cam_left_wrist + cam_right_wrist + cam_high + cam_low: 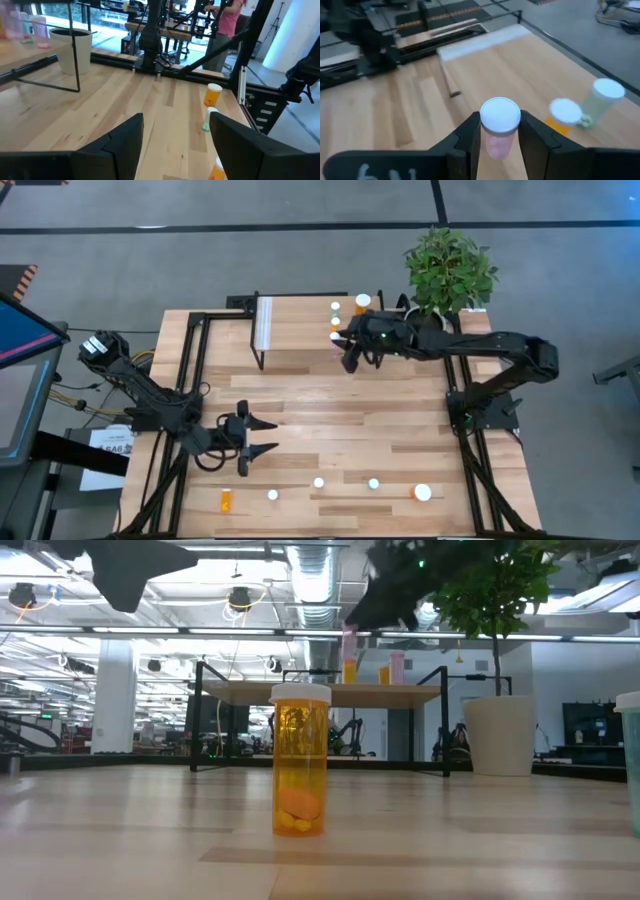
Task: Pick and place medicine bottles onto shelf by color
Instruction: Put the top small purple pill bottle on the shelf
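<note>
Over shelf (pixel 300 330) right end: right gripper (pixel 500 131) clenched on pink bottle (pixel 499 125) (placing step); next, lower beside standing bottles, then release. Left gripper (pixel 175 137) spread, waiting above counter's left front.

The high view looks straight down on the whole table (pixel 340 430); the low view sits at tabletop level, facing the shelf (pixel 330 693) across it. Each wrist view looks forward past its own fingers: the right gripper (pixel 500 131) close above the shelf, which all views share
</note>
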You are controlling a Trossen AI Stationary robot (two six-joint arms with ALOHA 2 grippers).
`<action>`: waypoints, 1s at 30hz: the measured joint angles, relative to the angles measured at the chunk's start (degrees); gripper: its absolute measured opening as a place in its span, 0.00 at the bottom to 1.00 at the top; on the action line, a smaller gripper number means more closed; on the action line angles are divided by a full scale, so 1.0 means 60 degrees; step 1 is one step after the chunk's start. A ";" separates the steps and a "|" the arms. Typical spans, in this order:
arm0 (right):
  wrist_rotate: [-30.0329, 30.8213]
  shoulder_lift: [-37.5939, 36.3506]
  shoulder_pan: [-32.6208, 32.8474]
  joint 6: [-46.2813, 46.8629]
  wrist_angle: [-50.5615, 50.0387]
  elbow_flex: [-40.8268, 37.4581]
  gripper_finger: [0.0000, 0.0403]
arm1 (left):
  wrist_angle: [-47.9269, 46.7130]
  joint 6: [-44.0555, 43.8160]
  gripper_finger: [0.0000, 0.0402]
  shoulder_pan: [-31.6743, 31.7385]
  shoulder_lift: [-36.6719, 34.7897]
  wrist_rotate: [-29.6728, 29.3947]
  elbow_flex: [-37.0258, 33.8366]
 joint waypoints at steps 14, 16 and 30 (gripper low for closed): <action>0.0464 0.0769 -0.0552 0.0084 0.0142 0.0011 0.31 | -0.0071 -0.0009 0.54 0.0083 0.0000 0.0228 0.0004; 0.0468 0.0764 -0.0552 0.0080 0.0112 0.0011 0.31 | -0.0071 -0.0012 0.54 0.0083 0.0000 0.0228 0.0004; 0.0454 0.0756 -0.0538 0.0091 -0.0012 0.0011 0.31 | -0.0071 -0.0100 0.54 0.0083 0.0000 0.0228 0.0004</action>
